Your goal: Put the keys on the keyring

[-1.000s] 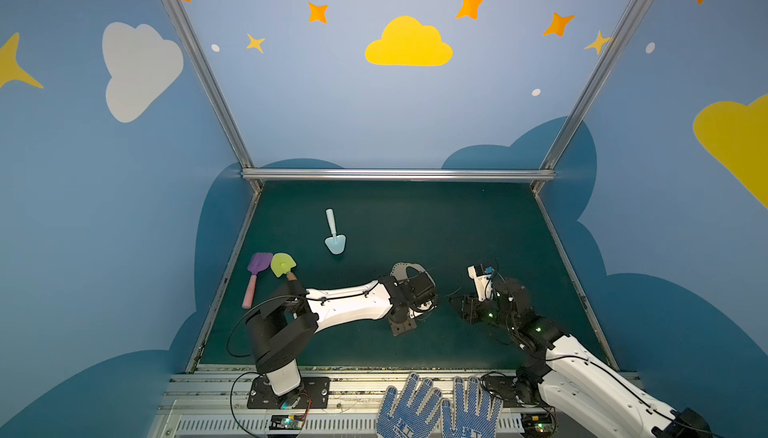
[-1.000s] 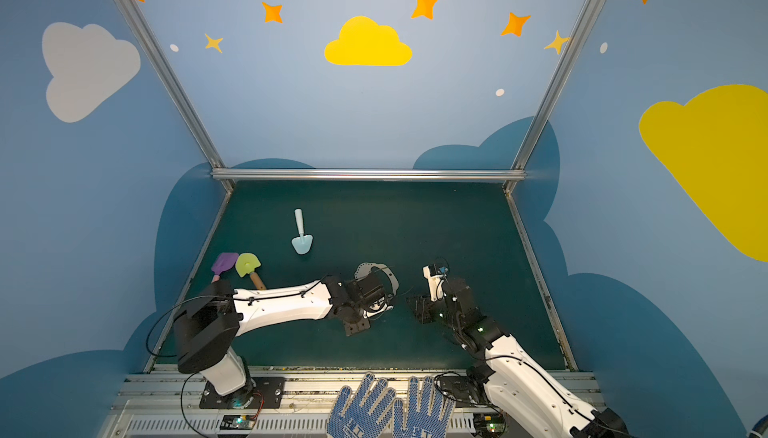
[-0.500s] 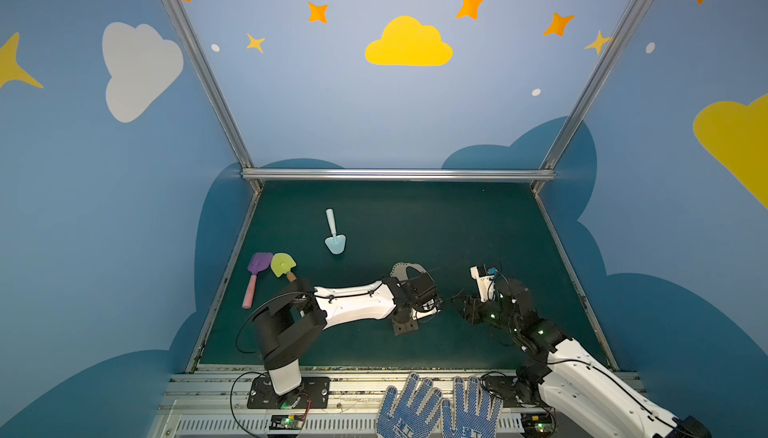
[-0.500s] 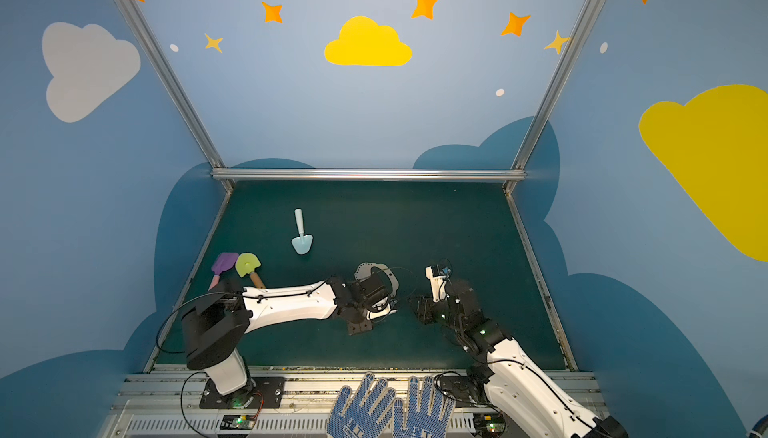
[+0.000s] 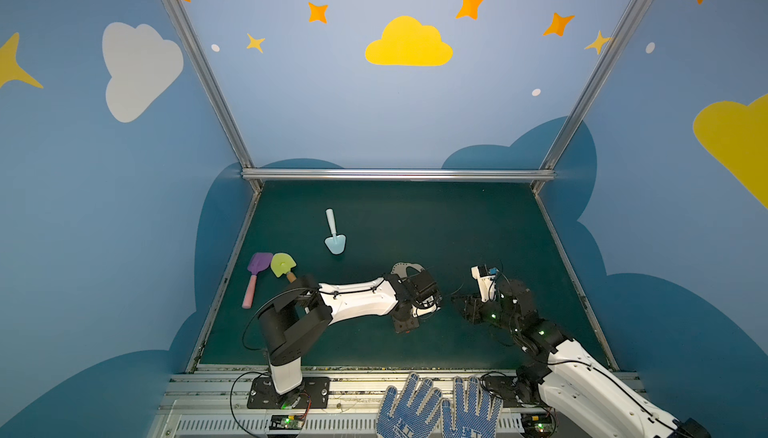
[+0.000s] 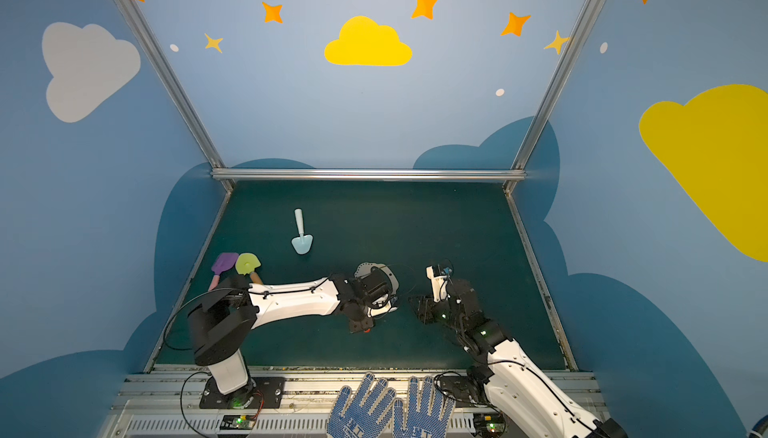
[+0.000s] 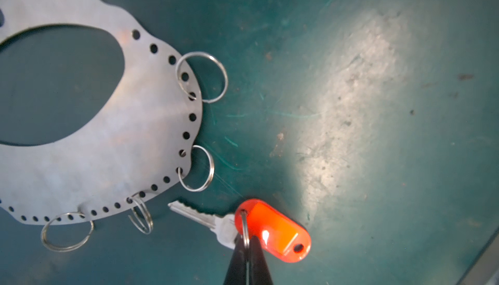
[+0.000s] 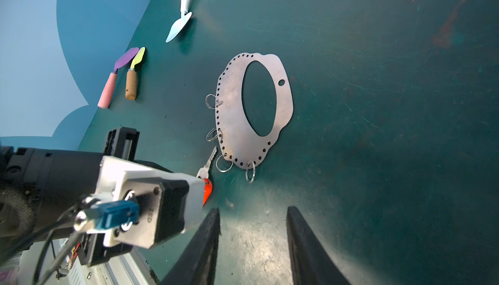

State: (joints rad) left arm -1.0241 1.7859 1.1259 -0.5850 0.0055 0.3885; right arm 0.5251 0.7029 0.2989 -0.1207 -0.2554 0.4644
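both arms same build: left arm (image 5: 357,301) and right arm (image 5: 590,390) have white link shells, black joints, thin black cables outside, green LEDs (image 5: 493,315). black base plate (image 5: 311,396), silver screws. left wrist camera (image 8: 151,173): white housing, grey end plate, blue connector (image 8: 116,213). right gripper (image 8: 253,208): black tapered fingers (image 8: 205,243).

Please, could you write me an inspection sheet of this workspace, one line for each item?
Surface: dark green mat, scratched, with a glare patch.
Job's things: key with red-orange tag lies beside the keyring plate, not attached; four wire rings hang on its rim.
Clutter: light blue shovel, purple shovel, yellow-green shovel on the mat's left side; gloves on the front rail.
Grippers: left gripper shut on the key's small ring; right gripper open, empty.
Cables: blue plug seated in the left arm's camera.
Surroundings: blue walls with clouds and stars; aluminium frame.
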